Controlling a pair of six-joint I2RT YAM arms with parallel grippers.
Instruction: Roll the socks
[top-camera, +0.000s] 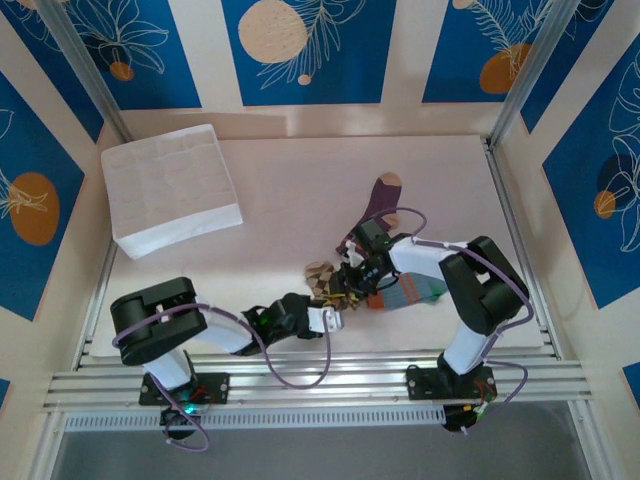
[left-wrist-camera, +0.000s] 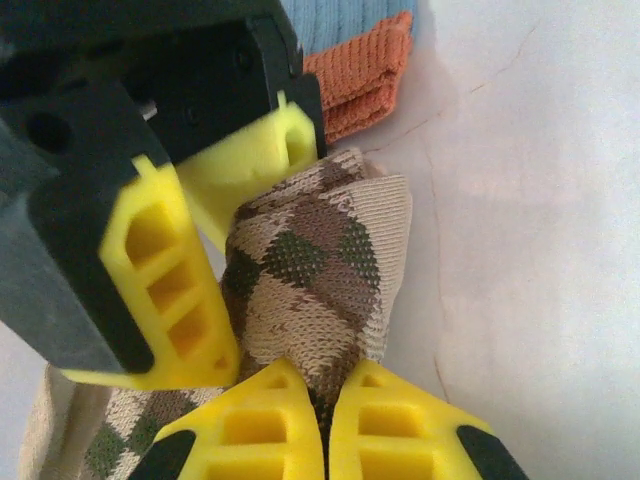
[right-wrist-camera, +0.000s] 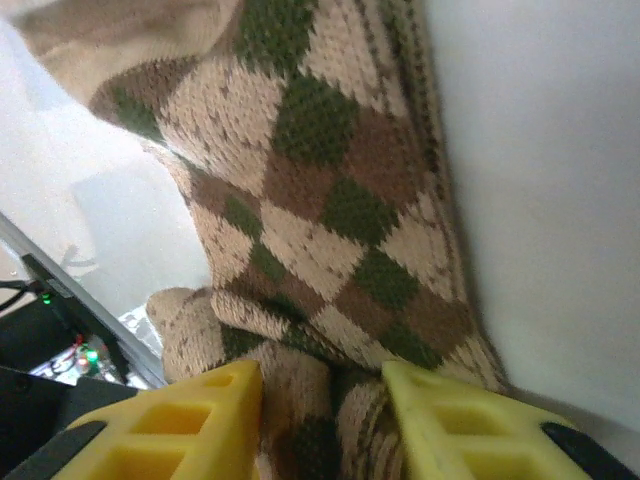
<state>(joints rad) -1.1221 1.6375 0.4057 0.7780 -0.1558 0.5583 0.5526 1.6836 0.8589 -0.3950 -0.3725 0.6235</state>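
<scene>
**A:** Surface and room?
**B:** Pale surface (top-camera: 300, 190), walls (top-camera: 310, 50) panelled blue with leaf drawings.
**A:** Containers?
**B:** One white gridded box (top-camera: 170, 185) at far left; what it holds, I cannot tell.
**A:** Socks?
**B:** Mid-surface the diamond sock (left-wrist-camera: 320, 260) sits bunched, left hand (left-wrist-camera: 325, 425) clamped on it, right hand (right-wrist-camera: 320, 420) spread astride it. Beyond lies the purple sock (top-camera: 383, 195); the striped sock (top-camera: 412, 292) is just right, partly hidden under the right arm (top-camera: 480, 285).

White box (top-camera: 170, 190) blocks far-left; socks (top-camera: 415, 292) clutter centre and right; table (top-camera: 290, 190) centre taken.
</scene>
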